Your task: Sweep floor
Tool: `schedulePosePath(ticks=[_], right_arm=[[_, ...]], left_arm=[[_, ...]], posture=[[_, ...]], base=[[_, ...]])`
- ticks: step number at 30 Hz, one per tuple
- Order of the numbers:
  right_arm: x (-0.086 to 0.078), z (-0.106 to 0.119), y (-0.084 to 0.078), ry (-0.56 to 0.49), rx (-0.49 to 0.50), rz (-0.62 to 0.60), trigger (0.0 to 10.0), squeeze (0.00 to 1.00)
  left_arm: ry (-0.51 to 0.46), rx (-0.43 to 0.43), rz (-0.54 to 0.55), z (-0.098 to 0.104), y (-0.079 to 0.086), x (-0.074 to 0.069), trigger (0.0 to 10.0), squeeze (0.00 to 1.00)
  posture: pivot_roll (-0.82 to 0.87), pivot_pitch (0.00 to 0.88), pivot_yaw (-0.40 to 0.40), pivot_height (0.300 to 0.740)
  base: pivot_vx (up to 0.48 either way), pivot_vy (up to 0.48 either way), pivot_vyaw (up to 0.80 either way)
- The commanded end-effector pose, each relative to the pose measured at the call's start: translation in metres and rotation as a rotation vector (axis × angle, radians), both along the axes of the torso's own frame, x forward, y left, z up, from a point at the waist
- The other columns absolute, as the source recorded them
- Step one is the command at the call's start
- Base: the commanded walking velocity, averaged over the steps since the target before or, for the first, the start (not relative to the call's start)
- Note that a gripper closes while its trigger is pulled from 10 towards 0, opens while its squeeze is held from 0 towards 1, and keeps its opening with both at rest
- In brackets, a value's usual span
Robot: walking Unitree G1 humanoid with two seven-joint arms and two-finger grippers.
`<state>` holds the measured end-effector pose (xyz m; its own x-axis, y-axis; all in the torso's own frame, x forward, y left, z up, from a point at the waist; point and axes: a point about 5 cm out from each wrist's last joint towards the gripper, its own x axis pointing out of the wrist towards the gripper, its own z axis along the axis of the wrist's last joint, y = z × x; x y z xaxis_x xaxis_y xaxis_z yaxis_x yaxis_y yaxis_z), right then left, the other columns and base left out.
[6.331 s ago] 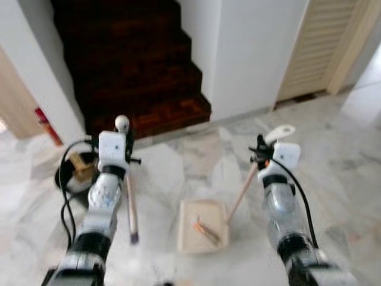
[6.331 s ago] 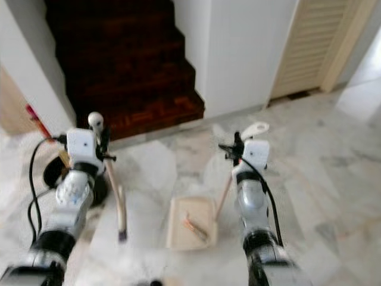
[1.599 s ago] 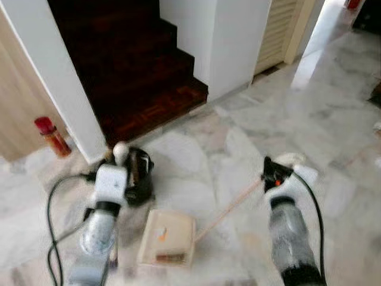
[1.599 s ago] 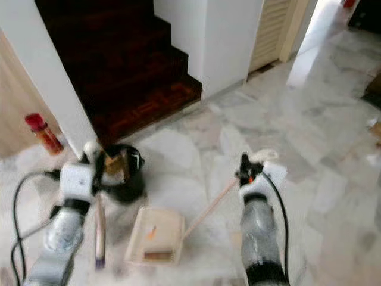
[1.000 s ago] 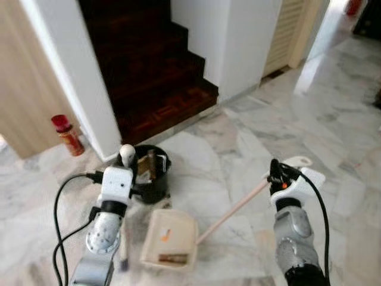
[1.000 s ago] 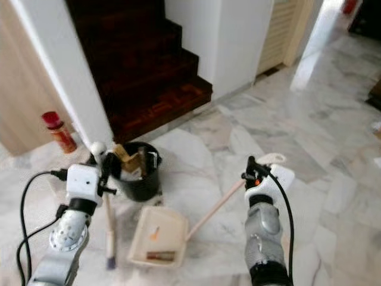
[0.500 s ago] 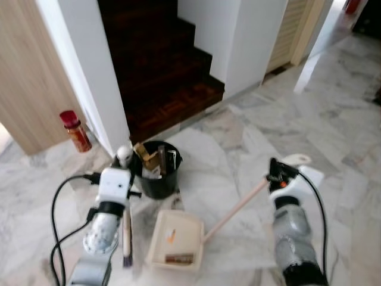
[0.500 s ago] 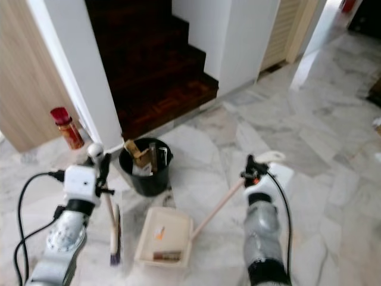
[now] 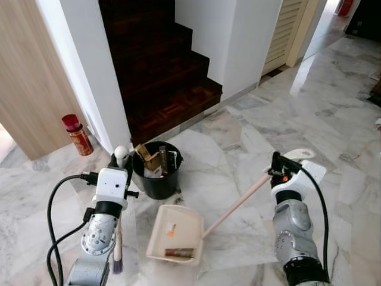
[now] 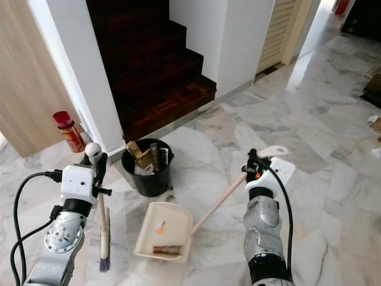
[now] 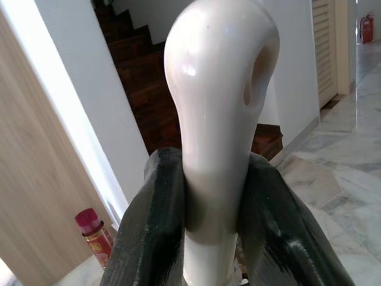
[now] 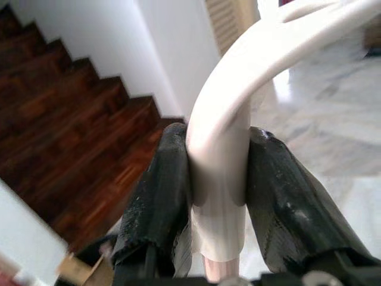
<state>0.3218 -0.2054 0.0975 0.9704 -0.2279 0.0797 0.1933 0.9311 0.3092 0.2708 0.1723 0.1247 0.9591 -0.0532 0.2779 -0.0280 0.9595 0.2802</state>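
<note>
Covering the scene, largest first: marble floor (image 9: 250,137), white with grey veining; dark wooden stairs (image 9: 161,65) behind. Black bucket (image 10: 146,173) stands near the bottom step, scraps inside. Cream dustpan (image 10: 162,231) lies flat on the floor just in front of the bucket, a brown scrap and orange bit in it; its long pale handle slants up to the right gripper (image 12: 219,179), fingers clamped on the white grip. Left gripper (image 11: 205,196) is closed around the broom (image 10: 104,235), upright, rounded cream knob on top, dark bristles at the floor. Red-capped bottle (image 9: 77,134) by the wall.
</note>
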Motion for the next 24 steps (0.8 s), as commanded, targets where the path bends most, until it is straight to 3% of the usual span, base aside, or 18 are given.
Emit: schedulePosePath(ticks=[1, 24], right_arm=[[0.007, 0.031, -0.009, -0.14, 0.009, -0.056, 10.0, 0.0], [0.017, 0.092, -0.015, -0.351, 0.088, -0.108, 10.0, 0.0]], left_arm=[[-0.048, 0.024, -0.005, 0.009, -0.001, 0.001, 10.0, 0.0], [-0.055, 0.021, -0.002, 0.01, -0.001, 0.002, 10.0, 0.0]], posture=[[0.07, 0.035, -0.007, 0.74], [0.07, 0.032, -0.009, 0.74]], base=[[0.0, 0.0, 0.0], [0.0, 0.0, 0.0]])
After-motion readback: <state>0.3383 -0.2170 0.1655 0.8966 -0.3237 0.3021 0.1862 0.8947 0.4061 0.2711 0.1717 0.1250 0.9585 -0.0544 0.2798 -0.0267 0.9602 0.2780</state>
